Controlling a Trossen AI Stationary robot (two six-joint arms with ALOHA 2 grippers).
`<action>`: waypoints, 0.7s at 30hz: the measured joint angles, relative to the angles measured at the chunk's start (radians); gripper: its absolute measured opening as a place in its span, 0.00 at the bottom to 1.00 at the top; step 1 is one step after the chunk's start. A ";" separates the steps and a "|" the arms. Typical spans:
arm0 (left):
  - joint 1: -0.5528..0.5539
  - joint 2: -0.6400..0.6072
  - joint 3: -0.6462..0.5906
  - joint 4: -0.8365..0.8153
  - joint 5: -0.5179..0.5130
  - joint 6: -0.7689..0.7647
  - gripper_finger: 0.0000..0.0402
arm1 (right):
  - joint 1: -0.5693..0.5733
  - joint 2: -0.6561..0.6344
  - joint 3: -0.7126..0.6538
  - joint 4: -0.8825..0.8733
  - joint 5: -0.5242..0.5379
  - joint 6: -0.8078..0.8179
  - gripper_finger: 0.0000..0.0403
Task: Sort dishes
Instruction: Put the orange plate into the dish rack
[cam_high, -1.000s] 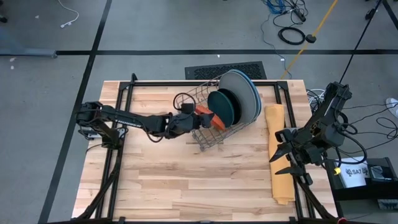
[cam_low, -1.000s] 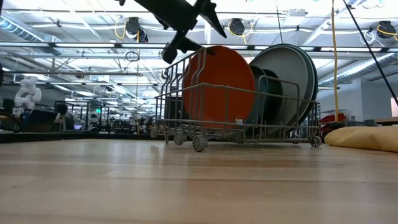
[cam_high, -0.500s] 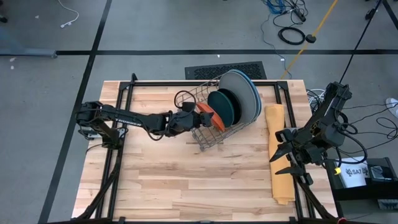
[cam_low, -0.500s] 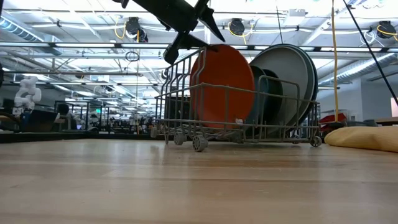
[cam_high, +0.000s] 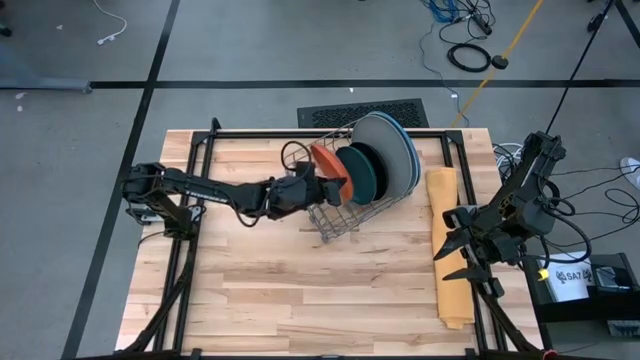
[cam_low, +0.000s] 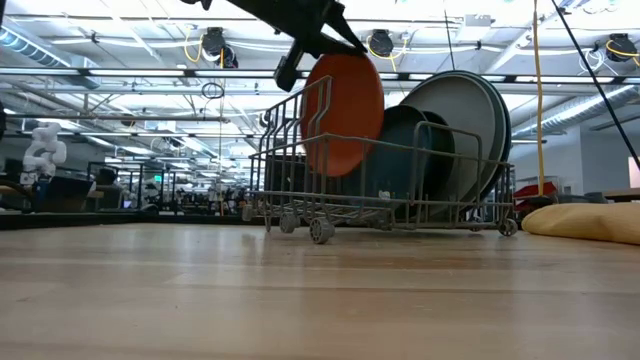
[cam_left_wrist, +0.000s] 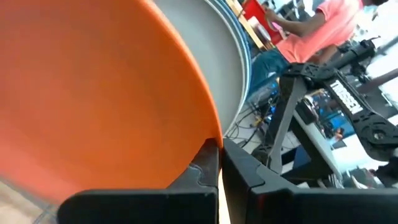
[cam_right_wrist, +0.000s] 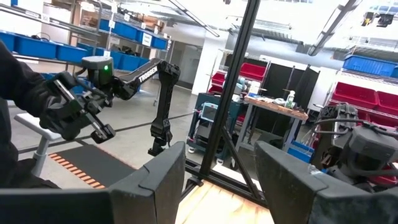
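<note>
A grey wire rack (cam_high: 345, 205) stands at the table's far middle. In it, on edge, are a dark teal plate (cam_high: 360, 172) and large grey and blue plates (cam_high: 392, 148). An orange plate (cam_low: 343, 115) hangs tilted at the rack's left end. My left gripper (cam_high: 316, 180) is shut on it, reaching in from the table's left. Far from the rack, my right gripper (cam_high: 455, 252) waits open over the yellow cloth (cam_high: 445, 200) at the table's right edge. My left gripper pinches the orange plate's upper rim (cam_left_wrist: 206, 132) between its two fingers, one on each face. The fingers (cam_low: 340, 38) come from the table's left, slanting down. The plate hangs on edge below them, raised, its lower part (cam_low: 335, 165) still between the rack's wire walls.
The rack's tall wire side (cam_low: 300, 120) stands close beside the raised plate. Black frame rails (cam_high: 190, 170) run along the table's left and right sides. Bare wooden tabletop (cam_high: 300, 290) lies in front of the rack.
My left gripper has shut on the orange plate's rim and gone up. The plate has risen inside the rack and turned more edge-on in the low view, uncovering the dark plate behind it.
</note>
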 joint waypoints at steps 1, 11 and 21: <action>0.003 0.000 0.000 0.001 0.009 0.005 0.01 | 0.000 0.000 0.000 0.000 0.000 0.000 0.46; 0.003 0.000 -0.024 0.108 0.053 0.058 0.01 | 0.000 0.000 0.000 0.000 0.000 0.000 0.46; 0.003 -0.004 -0.093 0.180 0.063 0.030 0.00 | 0.000 0.000 0.000 0.002 0.000 0.000 0.46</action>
